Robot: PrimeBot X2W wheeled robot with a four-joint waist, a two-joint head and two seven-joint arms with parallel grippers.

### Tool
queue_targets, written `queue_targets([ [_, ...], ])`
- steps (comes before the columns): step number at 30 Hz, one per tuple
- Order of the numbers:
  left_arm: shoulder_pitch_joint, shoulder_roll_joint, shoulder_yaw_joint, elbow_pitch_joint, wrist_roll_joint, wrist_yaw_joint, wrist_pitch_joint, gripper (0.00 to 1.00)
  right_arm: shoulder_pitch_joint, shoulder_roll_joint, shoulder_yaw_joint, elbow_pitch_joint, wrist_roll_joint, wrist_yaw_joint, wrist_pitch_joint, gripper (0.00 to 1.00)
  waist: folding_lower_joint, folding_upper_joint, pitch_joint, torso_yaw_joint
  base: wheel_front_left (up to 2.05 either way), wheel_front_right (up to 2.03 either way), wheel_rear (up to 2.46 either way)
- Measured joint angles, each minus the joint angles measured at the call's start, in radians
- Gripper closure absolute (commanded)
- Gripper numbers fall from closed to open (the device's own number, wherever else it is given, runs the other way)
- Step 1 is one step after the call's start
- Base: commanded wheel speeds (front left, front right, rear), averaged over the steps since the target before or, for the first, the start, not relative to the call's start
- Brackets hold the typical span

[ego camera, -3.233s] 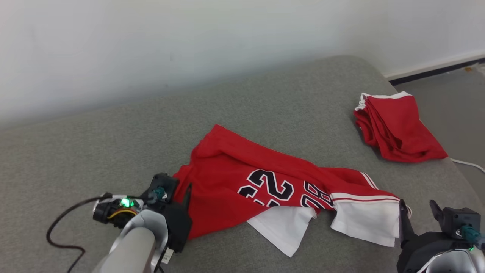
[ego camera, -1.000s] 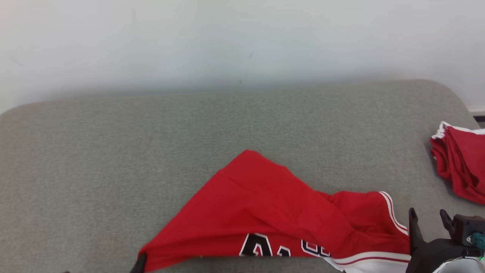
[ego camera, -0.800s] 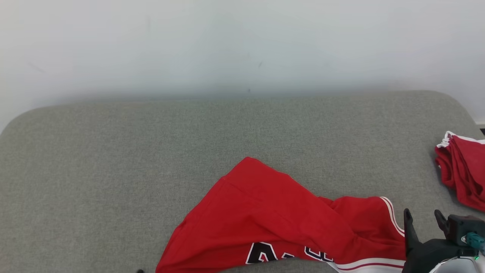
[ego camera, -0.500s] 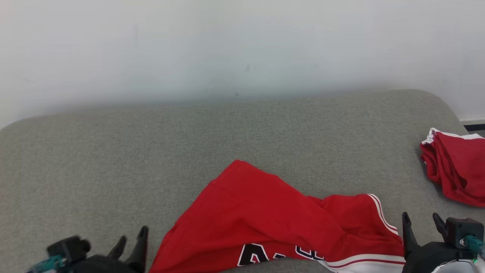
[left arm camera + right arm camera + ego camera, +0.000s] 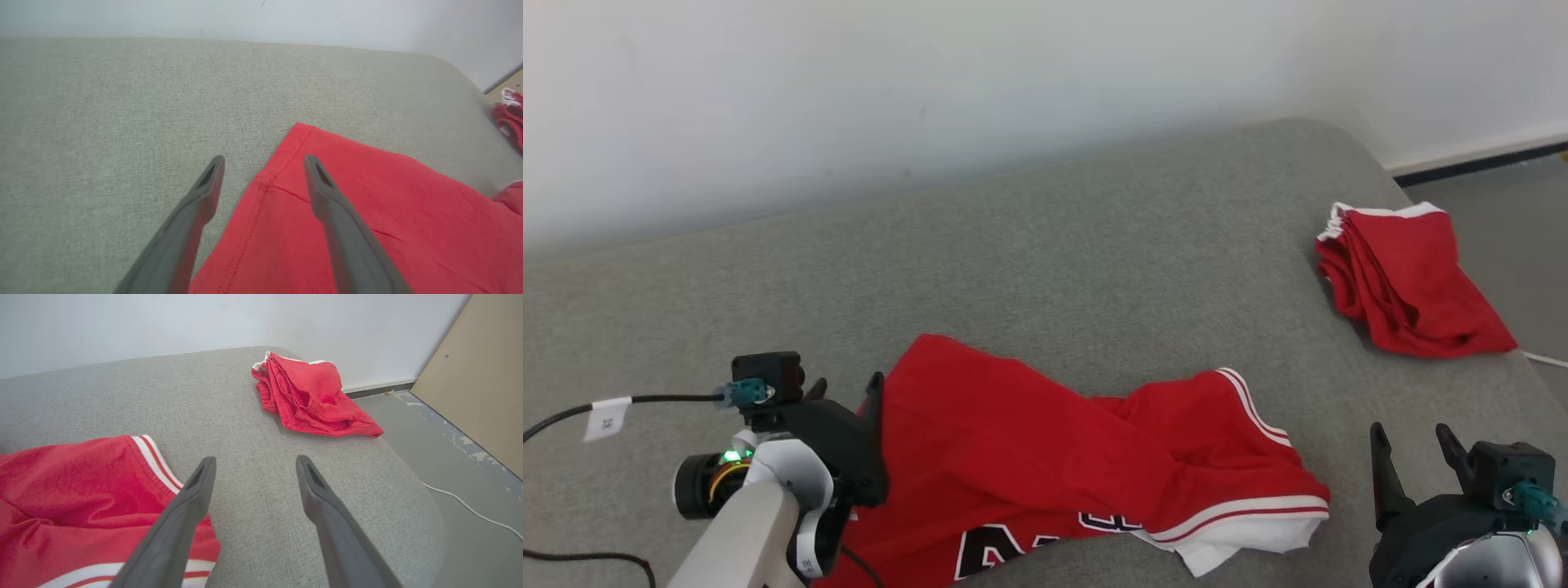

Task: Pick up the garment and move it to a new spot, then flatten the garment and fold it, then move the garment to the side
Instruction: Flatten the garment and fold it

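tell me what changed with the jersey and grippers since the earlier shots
The left gripper let go of the left edge of the jersey and now stands open over it; the jersey has been dragged left and nearer the robot. The right gripper stayed open beside the jersey; the folded red pile stayed put.
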State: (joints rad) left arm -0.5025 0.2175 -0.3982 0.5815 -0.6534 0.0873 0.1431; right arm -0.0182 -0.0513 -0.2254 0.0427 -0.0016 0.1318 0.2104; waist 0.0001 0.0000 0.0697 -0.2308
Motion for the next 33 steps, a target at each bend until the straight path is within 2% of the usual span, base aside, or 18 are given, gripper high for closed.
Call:
queue_targets([
  [6,-0.093,0.028,-0.024,0.146,0.053,0.016,-0.001,0.00,-0.007,0.000,-0.008,0.020,0.017,0.000,-0.026,0.00,0.0000,0.0001,0.063,-0.099,0.00,0.00,0.00],
  [10,-0.101,0.035,-0.050,0.188,0.067,0.019,0.037,0.00,-0.014,0.000,-0.015,0.030,0.017,0.000,-0.035,0.00,0.0001,0.0001,0.096,-0.134,0.00,0.00,0.00],
  [11,-0.105,0.036,-0.053,0.194,0.067,0.018,0.047,0.05,-0.015,0.000,-0.017,0.031,0.018,0.000,-0.035,0.00,0.0001,0.0001,0.103,-0.140,0.00,0.00,0.00],
  [12,-0.114,0.038,-0.058,0.200,0.067,0.017,0.054,0.20,-0.018,0.000,-0.016,0.033,0.018,0.000,-0.036,0.00,0.0000,0.0000,0.108,-0.144,0.00,0.00,0.00],
  [13,-0.122,0.037,-0.061,0.205,0.069,0.011,0.063,0.49,-0.020,0.000,-0.014,0.035,0.019,0.000,-0.036,0.00,0.0000,0.0000,0.113,-0.148,0.00,0.00,0.00],
  [14,-0.126,0.036,-0.063,0.207,0.069,0.007,0.069,0.95,-0.022,0.000,-0.011,0.036,0.019,0.000,-0.038,0.00,0.0001,0.0000,0.116,-0.150,0.00,0.00,0.00],
  [15,-0.128,0.035,-0.067,0.208,0.069,-0.002,0.069,1.00,-0.024,0.000,-0.007,0.036,0.020,0.000,-0.041,0.00,0.0001,0.0000,0.117,-0.151,0.00,0.00,0.00],
  [20,-0.135,0.016,-0.068,0.186,0.057,-0.036,0.031,1.00,-0.024,0.001,-0.015,0.032,0.019,0.000,-0.042,0.00,0.0001,0.0001,0.115,-0.129,0.00,0.00,0.00],
  [24,-0.136,0.038,-0.016,0.128,0.017,-0.062,-0.027,1.00,-0.021,0.001,-0.024,0.016,0.017,0.000,-0.037,0.00,0.0000,0.0001,0.109,-0.093,0.00,0.00,0.00],
  [28,-0.114,0.096,0.040,0.048,-0.018,-0.061,-0.077,1.00,-0.014,0.001,-0.022,0.006,0.012,0.000,-0.024,0.00,0.0000,0.0000,0.098,-0.050,0.00,0.00,0.00],
  [33,-0.022,0.137,0.089,-0.045,-0.043,-0.028,-0.105,1.00,-0.001,0.001,0.006,0.002,0.006,0.000,0.008,0.00,-0.0001,0.0001,0.079,0.007,0.00,0.00,0.00],
])
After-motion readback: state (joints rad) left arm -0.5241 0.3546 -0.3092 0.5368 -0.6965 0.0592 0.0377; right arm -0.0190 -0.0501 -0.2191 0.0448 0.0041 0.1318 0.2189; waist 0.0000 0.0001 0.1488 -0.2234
